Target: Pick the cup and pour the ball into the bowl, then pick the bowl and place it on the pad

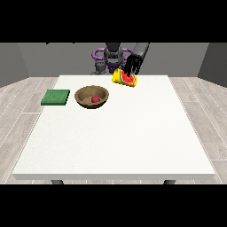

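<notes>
A yellow cup (124, 79) with a red watermelon picture lies tipped on its side near the table's far edge. The hand at the view's right (132, 66) hangs just above and behind it, its dark fingers pointing straight down and spread, reaching the cup's top side without curling round it. A brown wooden bowl (92, 96) stands left of centre with a small red ball (95, 99) inside. A green square pad (55, 97) lies flat to the left of the bowl. The hand at the view's left (99, 67) shows only as a small grey shape beside the robot's body, behind the table's far edge.
The white table (119, 142) stretches wide towards the camera in front of the bowl and cup. The robot's torso (112, 55) stands behind the far edge, close to the cup.
</notes>
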`<state>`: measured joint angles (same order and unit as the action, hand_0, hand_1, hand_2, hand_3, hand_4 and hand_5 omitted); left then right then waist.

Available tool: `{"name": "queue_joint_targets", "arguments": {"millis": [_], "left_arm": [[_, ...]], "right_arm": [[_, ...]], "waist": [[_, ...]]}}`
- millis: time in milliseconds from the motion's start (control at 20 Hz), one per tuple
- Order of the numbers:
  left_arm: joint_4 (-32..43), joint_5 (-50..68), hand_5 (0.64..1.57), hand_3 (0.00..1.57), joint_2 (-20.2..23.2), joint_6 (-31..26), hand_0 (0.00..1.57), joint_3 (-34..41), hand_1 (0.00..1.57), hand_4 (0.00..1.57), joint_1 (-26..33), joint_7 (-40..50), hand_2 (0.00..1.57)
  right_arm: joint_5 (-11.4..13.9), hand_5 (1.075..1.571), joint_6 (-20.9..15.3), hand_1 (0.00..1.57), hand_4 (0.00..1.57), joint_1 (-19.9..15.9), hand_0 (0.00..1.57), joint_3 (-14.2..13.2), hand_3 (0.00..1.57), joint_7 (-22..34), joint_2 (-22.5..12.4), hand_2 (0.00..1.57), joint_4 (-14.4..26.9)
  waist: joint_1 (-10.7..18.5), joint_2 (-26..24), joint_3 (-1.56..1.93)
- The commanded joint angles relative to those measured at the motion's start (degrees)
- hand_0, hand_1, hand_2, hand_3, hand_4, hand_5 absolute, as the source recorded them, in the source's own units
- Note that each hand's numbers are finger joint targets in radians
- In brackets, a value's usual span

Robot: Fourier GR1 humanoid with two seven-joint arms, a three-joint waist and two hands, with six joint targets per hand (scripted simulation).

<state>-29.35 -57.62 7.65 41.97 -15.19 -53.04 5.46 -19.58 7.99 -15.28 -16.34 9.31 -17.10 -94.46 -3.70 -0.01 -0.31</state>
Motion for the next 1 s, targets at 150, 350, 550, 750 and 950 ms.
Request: {"name": "queue_joint_targets", "arguments": {"millis": [150,350,550,750,950], "left_arm": [[-9.8,21.0,1.549,1.57,2.3,4.3,1.55,11.5,1.55,1.31,11.9,-22.1,1.57],[-17.2,35.6,1.461,1.57,-1.2,-3.8,1.5,17.0,1.5,1.47,15.2,-31.9,1.57],[-22.3,51.4,1.564,1.57,-7.4,-17.6,1.37,22.1,1.37,0.86,12.8,-32.2,1.57],[-25.2,63.3,1.569,0.0,-4.7,-33.0,0.41,28.7,0.41,0.26,13.4,-39.8,0.0],[-21.8,69.8,1.559,0.0,2.7,-46.1,0.0,33.5,0.0,0.0,13.0,-43.8,0.0]], "right_arm": [[0.2,1.566,-2.0,0.0,0.4,-1.5,0.0,0.7,0.0,-0.1,0.8,0.0,-8.1],[0.4,1.565,-3.8,0.0,0.42,0.6,0.0,-0.2,0.0,0.0,1.9,0.0,-9.2],[1.3,1.566,-4.4,0.0,0.46,1.0,0.0,0.2,0.0,-0.7,2.8,0.0,-8.1],[2.8,1.564,-7.0,0.0,0.53,0.9,0.0,0.9,0.0,-0.3,4.2,0.0,-10.4],[5.2,1.566,-10.2,0.0,0.5,-1.0,0.0,3.5,0.0,1.0,5.7,0.0,-15.7]], "waist": [[0.0,8.1,-0.09],[3.8,7.5,-0.41],[4.8,9.6,-0.98],[9.4,13.1,-0.37],[8.7,18.0,0.06]]}}
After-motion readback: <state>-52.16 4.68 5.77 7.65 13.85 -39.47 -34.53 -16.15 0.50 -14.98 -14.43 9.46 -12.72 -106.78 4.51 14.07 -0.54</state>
